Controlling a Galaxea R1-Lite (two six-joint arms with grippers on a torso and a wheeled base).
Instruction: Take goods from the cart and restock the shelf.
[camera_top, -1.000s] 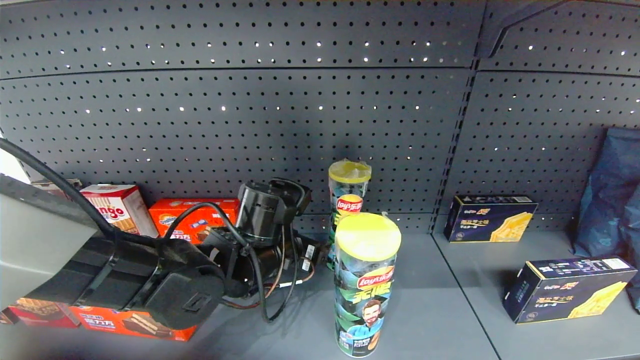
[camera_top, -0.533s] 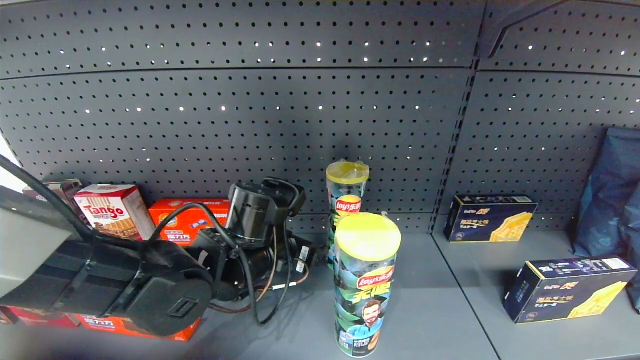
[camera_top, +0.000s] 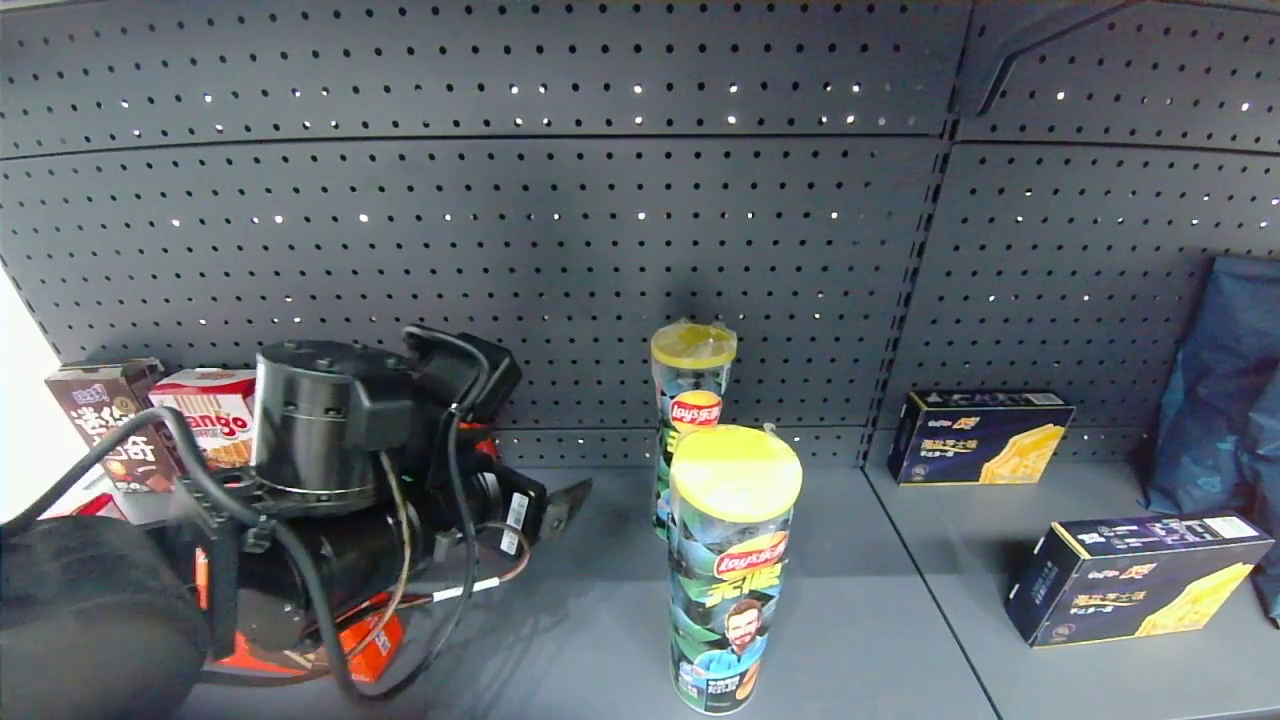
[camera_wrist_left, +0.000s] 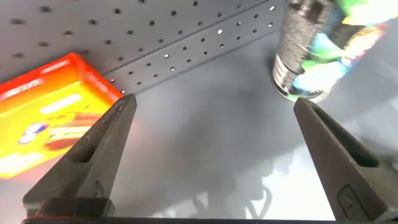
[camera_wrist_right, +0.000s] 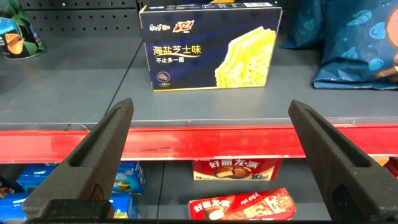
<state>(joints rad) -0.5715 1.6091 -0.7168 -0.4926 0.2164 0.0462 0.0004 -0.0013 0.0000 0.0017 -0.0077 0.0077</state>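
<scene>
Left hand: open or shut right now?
Open. The left hand has its fingers wide apart in the left wrist view, bare shelf between them.

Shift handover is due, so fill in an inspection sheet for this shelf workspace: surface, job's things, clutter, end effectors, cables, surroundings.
Surface: grey shelf board, bare between the left arm and the cans.
Job's things: front chip can and rear chip can, both upright; rear dark box and front dark box to their right; orange box and wafer box at the left.
Clutter: nothing seen.
End effectors: left end effector open, empty, low over the shelf board; right end effector open, empty, facing the red edge strip.
Cables: black cables looped along the left arm.
Surroundings: pegboard back wall; blue bags at the far right.
</scene>
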